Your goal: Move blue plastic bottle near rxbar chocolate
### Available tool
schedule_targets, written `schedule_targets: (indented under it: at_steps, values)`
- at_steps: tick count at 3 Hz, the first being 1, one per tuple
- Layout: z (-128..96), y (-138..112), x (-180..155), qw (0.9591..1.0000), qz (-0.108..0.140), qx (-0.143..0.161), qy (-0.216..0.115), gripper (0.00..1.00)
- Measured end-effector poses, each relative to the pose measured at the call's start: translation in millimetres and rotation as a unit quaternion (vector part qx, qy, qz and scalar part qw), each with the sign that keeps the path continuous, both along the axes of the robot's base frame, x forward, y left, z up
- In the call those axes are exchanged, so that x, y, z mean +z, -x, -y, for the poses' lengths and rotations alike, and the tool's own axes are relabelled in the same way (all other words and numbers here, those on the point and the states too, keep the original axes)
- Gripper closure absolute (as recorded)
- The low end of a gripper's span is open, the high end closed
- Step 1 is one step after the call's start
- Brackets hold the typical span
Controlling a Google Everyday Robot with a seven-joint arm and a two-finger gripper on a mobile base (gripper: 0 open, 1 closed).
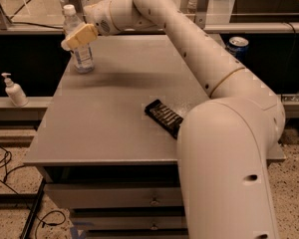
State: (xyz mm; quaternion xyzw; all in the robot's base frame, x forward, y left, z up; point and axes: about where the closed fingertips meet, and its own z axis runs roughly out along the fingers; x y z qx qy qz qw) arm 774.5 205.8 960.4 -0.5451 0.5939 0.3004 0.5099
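Note:
The blue plastic bottle (pixel 81 56), clear with a white cap, stands upright at the far left corner of the grey table (pixel 99 128). My gripper (pixel 78 37) is at the bottle's upper half, and its tan end overlaps the bottle just below the neck. The rxbar chocolate (pixel 162 116), a flat black wrapper with pale stripes, lies near the table's middle right, well apart from the bottle. My arm partly covers its right end.
A dark blue soda can (pixel 237 46) stands at the table's far right, behind my arm. A small white pump dispenser (pixel 13 90) sits on a low ledge left of the table. My arm's large lower link (pixel 229 173) blocks the front right.

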Motion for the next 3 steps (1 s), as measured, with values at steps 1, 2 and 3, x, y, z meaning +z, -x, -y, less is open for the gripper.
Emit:
schedule_targets:
  at_steps: [1, 2, 3]
  values:
    - [-17.8, -3.2, -5.9, 0.9997, -0.022, 0.0, -0.009, 0.17]
    - [-27.0, -3.4, -11.4, 0.9992, -0.038, -0.001, -0.013, 0.4]
    - [-17.4, -4.4, -9.1, 0.9988, -0.042, -0.016, -0.017, 0.64]
